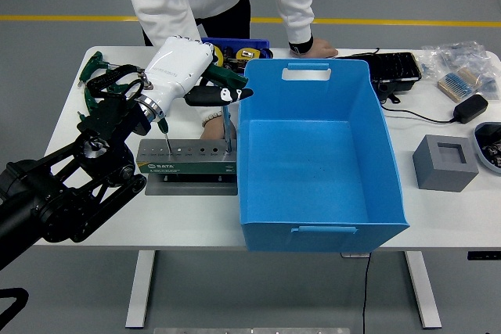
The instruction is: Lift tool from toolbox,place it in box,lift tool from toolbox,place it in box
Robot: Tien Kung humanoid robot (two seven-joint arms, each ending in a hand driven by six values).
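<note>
My left hand (pixel 222 90), white with black fingertips, is shut on the green handle of a T-handle tool (pixel 226 124). Its thin shaft hangs down to the grey-green tool rack (pixel 188 163), the tip at or just above the rack's top. A second tool (pixel 165 137) stands in the rack's left end. The large blue box (pixel 313 170) stands open and holds nothing, directly right of the rack. A person stands at the far side; one hand (pixel 210 120) is low behind the rack, the other (pixel 313 48) rests on the table behind the box. My right hand is out of view.
Several green T-handle tools (pixel 106 82) lie at the back left. A blue bin of parts (pixel 235 51) sits behind my hand. Right of the box are a black case (pixel 394 68), a charger (pixel 470 107), plastic bags (pixel 462 64), a grey foam block (pixel 445 162) and a dark bowl (pixel 490 146).
</note>
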